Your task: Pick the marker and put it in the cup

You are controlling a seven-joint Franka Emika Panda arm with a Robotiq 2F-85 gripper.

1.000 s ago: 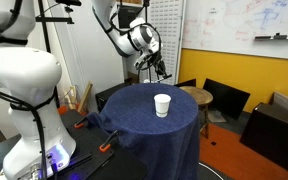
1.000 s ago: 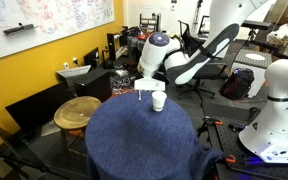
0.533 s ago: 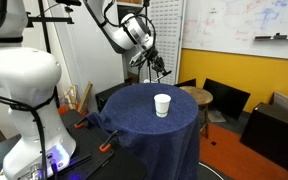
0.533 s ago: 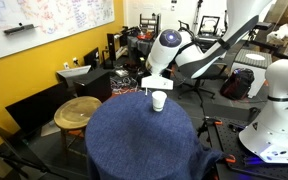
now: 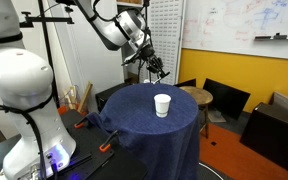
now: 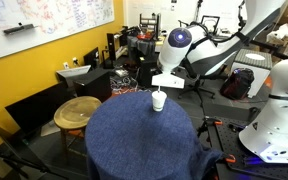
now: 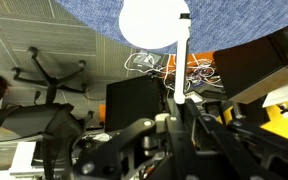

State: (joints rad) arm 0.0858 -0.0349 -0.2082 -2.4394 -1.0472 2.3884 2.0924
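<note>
The white cup (image 5: 162, 105) stands upright near the far side of the round table covered in blue cloth (image 5: 144, 125); it also shows in an exterior view (image 6: 158, 100) and at the top of the wrist view (image 7: 154, 22). My gripper (image 7: 174, 118) is shut on the marker (image 7: 182, 60), a thin stick with a dark tip that points at the cup's rim. In both exterior views the gripper (image 5: 156, 68) (image 6: 165, 82) hovers in the air just above and behind the cup. The marker is visible there as a thin white stick.
A round wooden stool (image 6: 76, 110) and black chairs (image 5: 224, 98) stand beside the table. A large white robot body (image 5: 24, 90) is at the side. Orange clamps (image 5: 106, 148) sit at the table's edge. A cluttered desk (image 6: 134, 45) is behind.
The arm has swung sideways with the marker, from beside the cup to above it, and the wrist has risen slightly. The cup has not moved.
</note>
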